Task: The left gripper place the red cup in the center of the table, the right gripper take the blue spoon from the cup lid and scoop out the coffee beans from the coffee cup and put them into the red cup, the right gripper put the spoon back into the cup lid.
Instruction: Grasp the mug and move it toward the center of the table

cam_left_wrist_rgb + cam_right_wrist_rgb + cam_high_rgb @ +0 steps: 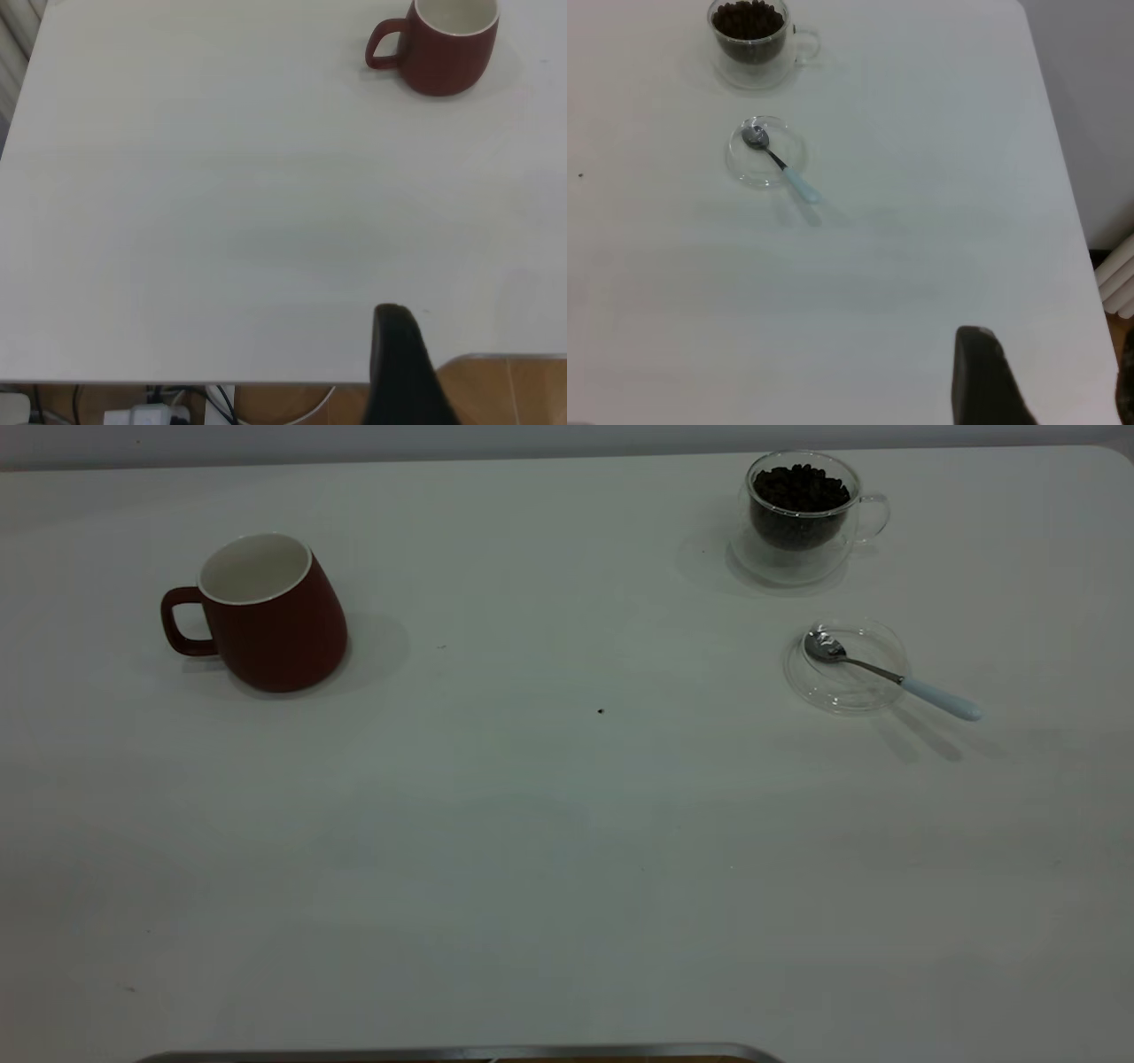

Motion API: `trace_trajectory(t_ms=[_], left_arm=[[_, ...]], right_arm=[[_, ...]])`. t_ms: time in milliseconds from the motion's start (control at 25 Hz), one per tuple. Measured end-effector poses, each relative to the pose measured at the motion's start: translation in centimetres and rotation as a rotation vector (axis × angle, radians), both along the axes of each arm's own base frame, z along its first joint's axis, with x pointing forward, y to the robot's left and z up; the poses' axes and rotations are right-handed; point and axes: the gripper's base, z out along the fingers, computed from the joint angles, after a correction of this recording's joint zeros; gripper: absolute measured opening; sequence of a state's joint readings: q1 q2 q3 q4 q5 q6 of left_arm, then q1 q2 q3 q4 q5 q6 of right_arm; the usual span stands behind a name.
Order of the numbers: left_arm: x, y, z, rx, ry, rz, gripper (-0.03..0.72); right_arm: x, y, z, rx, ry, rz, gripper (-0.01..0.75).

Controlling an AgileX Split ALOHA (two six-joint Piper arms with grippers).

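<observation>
The red cup [270, 615] stands upright on the table [532, 850], out at about ten o'clock from the table's middle in the outside view. Its handle sticks out toward nine o'clock. The inside is white and has nothing in it.

Over at about one o'clock from the middle stands the coffee cup [802, 514]. It is see-through glass and holds a heap of dark coffee beans [800, 491]. Its little handle points toward three o'clock.

Just beside it, toward five o'clock from the coffee cup, lies the cup lid [846, 682], flat on the table. The blue spoon [890, 675] rests on it. The shiny bowl of the spoon sits inside the lid, and the pale blue handle lies over the rim and pokes out toward four o'clock. The red cup is well apart from the glass things.

A tiny dark speck [601, 711] lies near the middle of the table.

Neither arm shows in the outside view. The left gripper [403, 372] is held back at the near edge of the table, far from the red cup, and only one dark finger shows in its wrist view. The right gripper [988, 381] is also held back near its own table edge, far from the spoon. For both, the jaws are open. They hold nothing that can be seen.
</observation>
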State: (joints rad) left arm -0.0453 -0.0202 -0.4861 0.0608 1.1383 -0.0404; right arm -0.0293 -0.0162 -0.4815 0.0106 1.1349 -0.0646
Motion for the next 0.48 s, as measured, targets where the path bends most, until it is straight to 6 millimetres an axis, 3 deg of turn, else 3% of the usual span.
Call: trace_trajectory(t_ms=[480], left_arm=[[0.25, -0.01, 0.22, -0.002, 0.018, 0.003, 0.515]], right_arm=[[0.0, 0.0, 0.0, 0.0, 0.0, 0.0, 0.398]])
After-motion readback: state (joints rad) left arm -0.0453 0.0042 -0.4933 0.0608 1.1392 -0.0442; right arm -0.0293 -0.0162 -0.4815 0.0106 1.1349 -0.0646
